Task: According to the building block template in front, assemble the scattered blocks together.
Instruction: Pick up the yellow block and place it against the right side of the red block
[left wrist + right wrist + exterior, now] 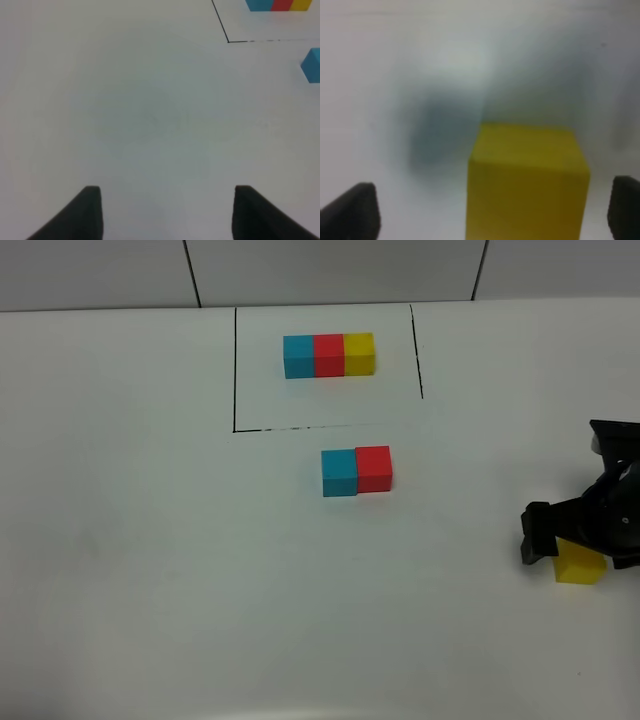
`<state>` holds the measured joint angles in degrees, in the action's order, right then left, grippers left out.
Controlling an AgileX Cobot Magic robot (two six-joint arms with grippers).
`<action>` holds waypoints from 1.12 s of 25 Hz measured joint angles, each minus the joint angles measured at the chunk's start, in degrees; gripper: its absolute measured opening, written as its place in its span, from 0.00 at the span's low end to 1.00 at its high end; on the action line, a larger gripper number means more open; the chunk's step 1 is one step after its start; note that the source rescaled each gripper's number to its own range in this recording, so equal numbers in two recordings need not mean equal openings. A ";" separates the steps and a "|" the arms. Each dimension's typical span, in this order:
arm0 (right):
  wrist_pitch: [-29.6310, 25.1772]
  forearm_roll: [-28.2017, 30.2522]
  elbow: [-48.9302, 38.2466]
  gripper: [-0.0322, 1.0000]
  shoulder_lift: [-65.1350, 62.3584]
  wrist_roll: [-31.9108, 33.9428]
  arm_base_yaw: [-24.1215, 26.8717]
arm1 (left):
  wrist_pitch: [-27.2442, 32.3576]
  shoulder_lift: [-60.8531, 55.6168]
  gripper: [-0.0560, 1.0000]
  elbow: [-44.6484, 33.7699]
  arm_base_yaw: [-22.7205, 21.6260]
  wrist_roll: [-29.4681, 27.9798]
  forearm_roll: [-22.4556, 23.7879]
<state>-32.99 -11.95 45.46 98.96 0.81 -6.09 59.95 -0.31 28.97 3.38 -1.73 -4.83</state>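
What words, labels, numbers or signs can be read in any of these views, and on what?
None in any view. The template cubes, the loose blue cube, red cube and yellow cube have plain faces; the black outline is only a drawn frame.

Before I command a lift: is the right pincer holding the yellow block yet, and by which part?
Nothing is held. The right pincer straddles the yellow block, with a gap showing on each side.

Right gripper [489,212] lowered, pointing downward, jaws spread wide, left gripper [167,215] jaws parted, gripping nothing
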 joint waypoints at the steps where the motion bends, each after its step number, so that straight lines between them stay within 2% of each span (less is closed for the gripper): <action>1: 0.33 -0.07 -0.06 0.83 0.88 0.04 0.00 | 0.00 0.00 0.30 0.00 0.00 0.00 0.00; 4: 0.89 -0.14 -0.13 0.74 2.47 0.07 0.00 | 0.00 0.00 0.30 0.00 0.00 0.00 0.00; 6: 1.22 -0.14 -0.13 0.61 2.81 0.07 0.00 | 0.00 0.00 0.30 0.00 0.00 0.00 0.00; 9: 1.20 -0.07 -0.13 0.24 2.85 0.07 0.00 | 0.00 0.00 0.30 0.00 0.00 0.00 0.00; 10: 1.10 -0.07 -0.13 0.07 2.85 0.07 0.00 | 0.00 0.00 0.30 0.00 0.00 0.00 0.00; 14: 0.57 0.12 -0.13 0.05 2.45 -2.97 -0.23 | 0.00 0.00 0.30 0.00 0.00 0.00 0.00; 18: -3.77 2.69 3.47 0.05 1.50 -19.29 -3.76 | 0.00 0.00 0.30 0.00 0.00 0.00 0.00; 20: -6.05 5.00 7.71 0.05 1.50 -31.15 -6.42 | 0.00 0.00 0.30 0.00 0.00 0.00 0.00; 24: -11.25 7.56 18.53 0.05 4.44 -49.65 -10.99 | 0.00 0.00 0.30 0.00 0.00 0.00 0.00; 28: -20.38 10.23 32.17 0.05 12.34 -60.57 -14.71 | 0.00 0.00 0.30 0.00 0.00 0.00 0.00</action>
<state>-53.37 -1.72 77.62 111.30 -59.76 -20.79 59.95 -0.31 28.97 3.38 -1.73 -4.83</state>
